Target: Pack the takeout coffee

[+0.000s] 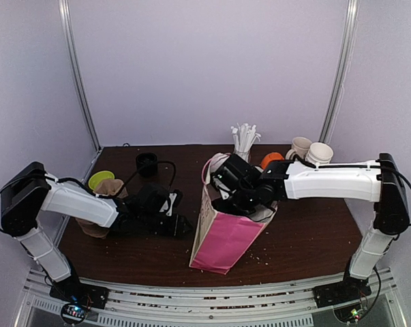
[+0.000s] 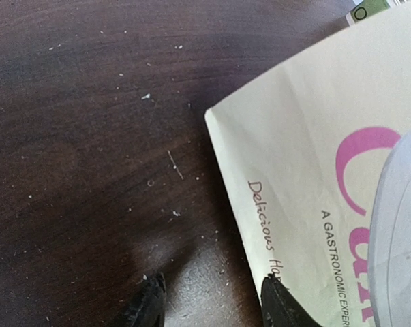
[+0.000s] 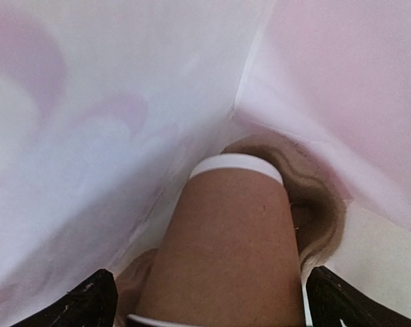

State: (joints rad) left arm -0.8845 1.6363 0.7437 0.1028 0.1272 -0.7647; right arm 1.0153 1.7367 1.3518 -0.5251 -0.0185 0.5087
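1. Left claw point(image 1: 180, 223). In the left half of the overhead view it sits low over the counter point(image 1: 307, 231), tips turned toward the paper bag point(image 1: 222, 238). In my left wrist view its fingertips point(image 2: 150, 306) stand at the bottom edge, about half spread. Only bare, speckled counter lies between them, and they hold nothing. The right-hand tip lies at the bag's printed cream face; I cannot tell whether it touches. A pale blurred shape point(image 2: 406, 238) at the right edge of that view cannot be identified.

2. Paper bag. It is pink and cream and stands at the centre of the overhead view, leaning slightly, with its mouth open at the top.

3. Right claw point(image 3: 210, 276). My right arm reaches in from the right of the overhead view, and the claw enters the bag's mouth, where its tips are hidden.
- In my right wrist view the fingers are spread wide at the two lower corners.
- The takeout coffee point(image 3: 225, 231) stands between them, inside the bag.
- A gap shows between the left finger and the cup wall.
- The right finger is just beside the wall; I cannot tell whether it touches.
- The cup's near end is cut off by the lower edge of the frame.
- Behind the cup lies a brown curved shape point(image 3: 321, 197), hard to make out.
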